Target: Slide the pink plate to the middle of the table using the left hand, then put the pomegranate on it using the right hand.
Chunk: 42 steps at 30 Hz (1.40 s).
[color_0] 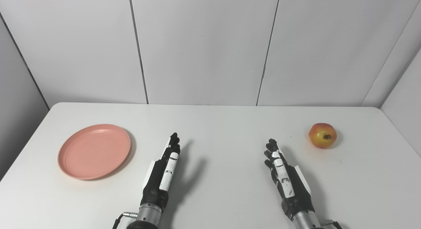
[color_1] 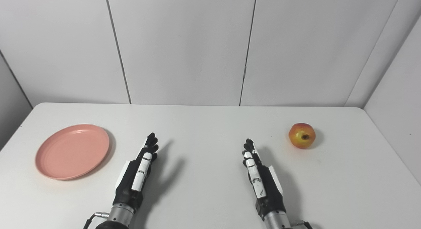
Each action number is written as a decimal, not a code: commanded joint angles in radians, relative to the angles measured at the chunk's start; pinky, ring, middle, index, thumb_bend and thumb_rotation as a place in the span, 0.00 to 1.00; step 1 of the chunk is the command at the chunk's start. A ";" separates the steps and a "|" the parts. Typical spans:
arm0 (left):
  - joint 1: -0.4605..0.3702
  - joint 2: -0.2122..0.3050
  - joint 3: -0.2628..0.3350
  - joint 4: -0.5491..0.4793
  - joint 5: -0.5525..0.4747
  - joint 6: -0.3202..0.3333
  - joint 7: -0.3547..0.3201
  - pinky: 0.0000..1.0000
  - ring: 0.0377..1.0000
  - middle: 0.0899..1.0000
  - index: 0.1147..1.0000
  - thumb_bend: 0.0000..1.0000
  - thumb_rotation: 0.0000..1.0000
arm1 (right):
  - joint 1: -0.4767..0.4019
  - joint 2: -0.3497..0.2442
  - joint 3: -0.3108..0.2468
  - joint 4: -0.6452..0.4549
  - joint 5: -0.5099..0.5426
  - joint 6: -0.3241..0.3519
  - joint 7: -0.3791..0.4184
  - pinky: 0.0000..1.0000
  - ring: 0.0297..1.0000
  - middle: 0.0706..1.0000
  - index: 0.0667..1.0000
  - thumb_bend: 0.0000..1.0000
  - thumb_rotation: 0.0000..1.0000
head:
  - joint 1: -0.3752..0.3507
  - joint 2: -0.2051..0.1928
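Both hands, left and right, flat, empty, fingers straight; light stiff plate near left, probably slides easily pushed by its rim; round, firm-looking pomegranate far right, best wrapped around.

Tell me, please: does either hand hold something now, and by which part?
Nothing is held. The left hand and the right hand are both open, apart from the pink plate and the pomegranate.

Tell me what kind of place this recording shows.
Probably a lab test booth: a bare white table boxed in by plain white wall panels, with only a pink plate and a pomegranate set out.
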 commanded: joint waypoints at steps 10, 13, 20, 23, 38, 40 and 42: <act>-0.022 -0.011 -0.008 -0.043 -0.002 -0.018 -0.004 1.00 0.99 1.00 1.00 0.47 1.00 | -0.022 0.003 -0.002 -0.032 0.016 -0.044 -0.008 1.00 1.00 1.00 1.00 0.29 1.00 | 0.000 0.003; -0.022 -0.010 -0.007 -0.042 -0.004 -0.019 -0.006 1.00 1.00 1.00 1.00 0.46 1.00 | -0.022 0.002 0.000 -0.035 0.013 -0.039 -0.011 1.00 1.00 1.00 1.00 0.30 1.00 | 0.000 0.004; -0.024 -0.009 -0.006 -0.040 -0.005 -0.017 -0.007 1.00 1.00 1.00 1.00 0.47 1.00 | -0.022 0.002 0.001 -0.033 0.014 -0.038 -0.014 1.00 1.00 1.00 1.00 0.30 1.00 | 0.000 0.004; -0.025 -0.008 -0.006 -0.038 -0.006 -0.019 -0.008 1.00 1.00 1.00 1.00 0.47 1.00 | -0.022 0.003 0.001 -0.032 0.016 -0.039 -0.013 1.00 1.00 1.00 1.00 0.31 1.00 | 0.000 0.005; -0.026 -0.009 -0.004 -0.033 -0.011 -0.023 -0.009 1.00 0.99 1.00 1.00 0.47 1.00 | -0.023 -0.001 0.003 -0.034 0.017 -0.037 -0.012 1.00 1.00 1.00 1.00 0.30 1.00 | -0.001 0.006; -0.027 -0.009 -0.004 -0.033 -0.011 -0.022 -0.009 1.00 0.99 1.00 1.00 0.47 1.00 | -0.023 -0.001 0.003 -0.035 0.016 -0.036 -0.013 1.00 1.00 1.00 1.00 0.30 1.00 | 0.000 0.006; -0.026 -0.010 -0.005 -0.035 -0.010 -0.020 -0.008 1.00 0.99 1.00 1.00 0.47 1.00 | -0.023 -0.001 0.002 -0.034 0.017 -0.037 -0.013 1.00 1.00 1.00 1.00 0.30 1.00 | 0.002 0.004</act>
